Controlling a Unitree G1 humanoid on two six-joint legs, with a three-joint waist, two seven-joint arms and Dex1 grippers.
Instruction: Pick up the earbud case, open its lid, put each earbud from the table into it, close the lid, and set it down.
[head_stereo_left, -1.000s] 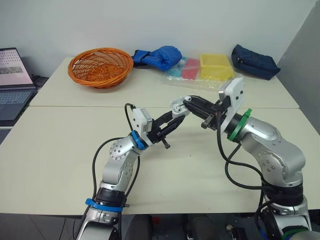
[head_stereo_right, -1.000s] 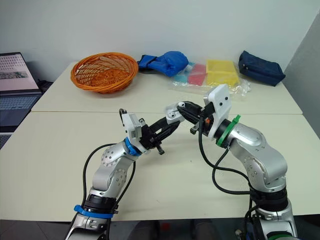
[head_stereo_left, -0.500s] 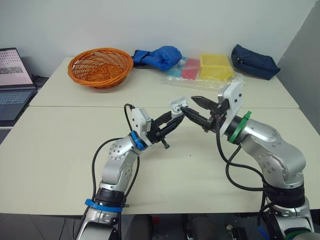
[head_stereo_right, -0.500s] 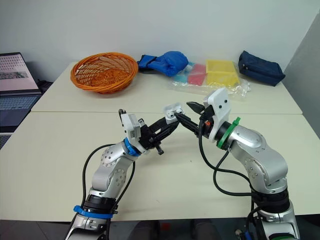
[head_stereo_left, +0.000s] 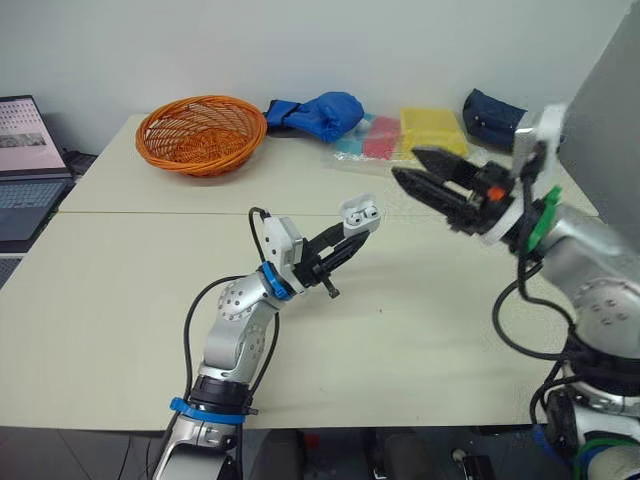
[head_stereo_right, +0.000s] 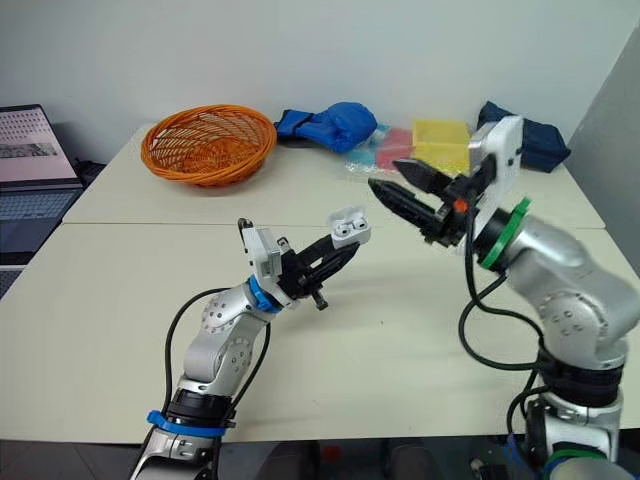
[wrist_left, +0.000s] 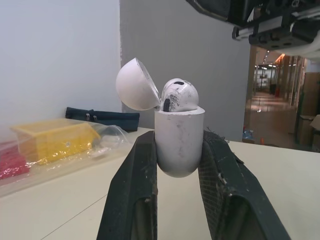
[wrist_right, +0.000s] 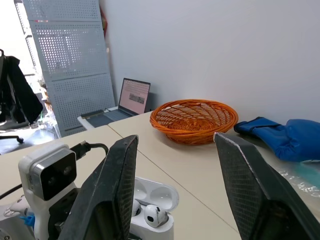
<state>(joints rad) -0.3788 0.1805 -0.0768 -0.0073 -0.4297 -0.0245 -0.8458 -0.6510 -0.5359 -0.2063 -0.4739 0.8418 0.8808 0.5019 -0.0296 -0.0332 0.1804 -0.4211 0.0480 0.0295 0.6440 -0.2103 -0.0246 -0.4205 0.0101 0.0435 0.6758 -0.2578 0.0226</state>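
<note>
Two cream rectangular tables (head_stereo_left: 120, 300) stood edge to edge. The far table (head_stereo_left: 150, 185) carried an orange wicker basket (head_stereo_left: 201, 133), a blue fabric bundle (head_stereo_left: 320, 113), a yellow plastic box (head_stereo_left: 432, 130) and a navy pouch (head_stereo_left: 486, 109).

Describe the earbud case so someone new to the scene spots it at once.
On the cream table, follow the robot's left arm up to its left hand. Clamped there in mid-air is the earbud case: small, white, rounded, lid flipped open with an earbud showing, unlike the orange basket and bags behind it.
</note>
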